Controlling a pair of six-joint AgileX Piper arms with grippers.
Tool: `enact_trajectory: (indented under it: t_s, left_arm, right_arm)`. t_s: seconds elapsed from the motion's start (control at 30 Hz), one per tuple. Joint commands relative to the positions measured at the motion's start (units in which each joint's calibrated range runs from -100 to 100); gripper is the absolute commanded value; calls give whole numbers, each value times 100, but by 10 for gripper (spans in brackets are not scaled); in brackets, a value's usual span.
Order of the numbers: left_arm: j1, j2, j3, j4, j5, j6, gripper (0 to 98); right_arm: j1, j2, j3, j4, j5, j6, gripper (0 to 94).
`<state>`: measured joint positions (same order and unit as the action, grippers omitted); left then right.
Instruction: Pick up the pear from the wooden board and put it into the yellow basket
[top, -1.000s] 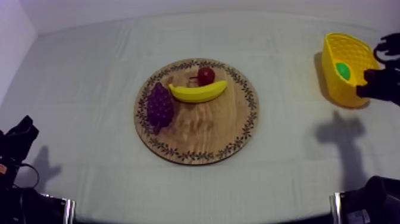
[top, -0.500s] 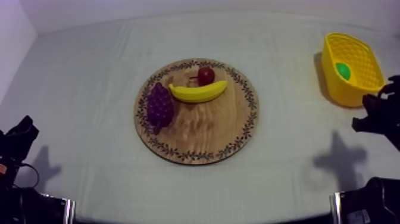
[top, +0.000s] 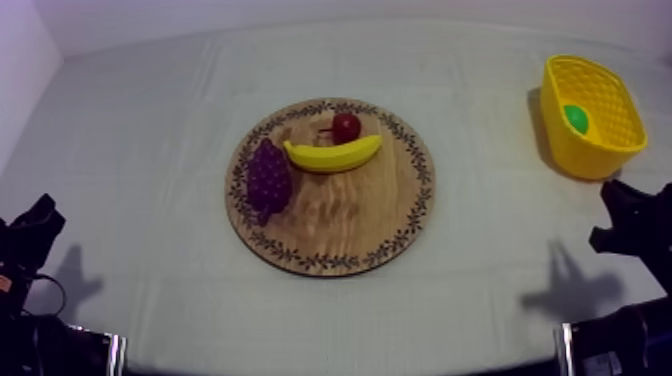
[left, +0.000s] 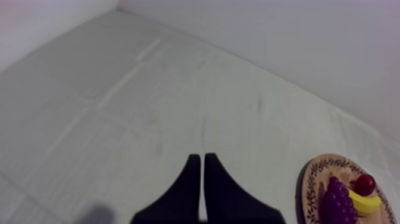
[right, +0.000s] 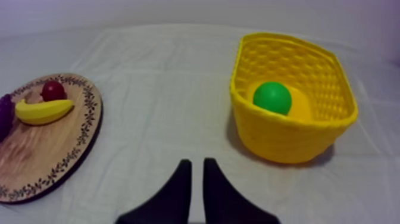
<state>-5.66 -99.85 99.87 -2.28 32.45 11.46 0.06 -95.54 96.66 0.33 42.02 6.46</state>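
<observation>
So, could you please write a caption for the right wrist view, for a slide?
Pear lies in the yellow basket; right gripper shut and empty before it.

In the right wrist view, the near wall of the yellow basket (right: 286, 140) hides the lower part of the pear (right: 272, 98); its green top is visible. The frame edge cuts off the wooden board (right: 41, 149) and reduces the bunch of grapes (right: 3, 116) to a purple sliver. In the left wrist view, the frame edge cuts the wooden board and the bunch of grapes. My left claw (left: 199, 158) and my right claw (right: 194, 162) are cut off at the finger roots.
</observation>
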Motion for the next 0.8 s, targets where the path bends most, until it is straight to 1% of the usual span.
enact_trajectory:
  t_s: [0.0,0.03,0.1,0.27,0.37,0.57,0.77]
  left_arm:
    - [-2,2,2,0,5,1,1]
    - [-2,2,2,0,5,0,1]
    - [-2,2,2,0,5,0,1]
    - [-2,2,2,0,5,-1,1]
    - [-2,2,2,0,5,-1,1]
    - [-2,2,2,0,5,0,1]
    - [-2,2,2,0,5,0,1]
  right_arm:
    - [-1,2,23,-2,-8,-136,125]
    - [4,-2,40,-11,-5,-162,140]
    - [13,-8,111,-57,0,-148,139]
    - [59,-12,259,-103,-205,-18,46]
    - [67,-12,293,-116,-293,132,18]
    - [70,-13,310,-123,-333,507,6]
    - [71,-13,311,-123,-338,568,4]
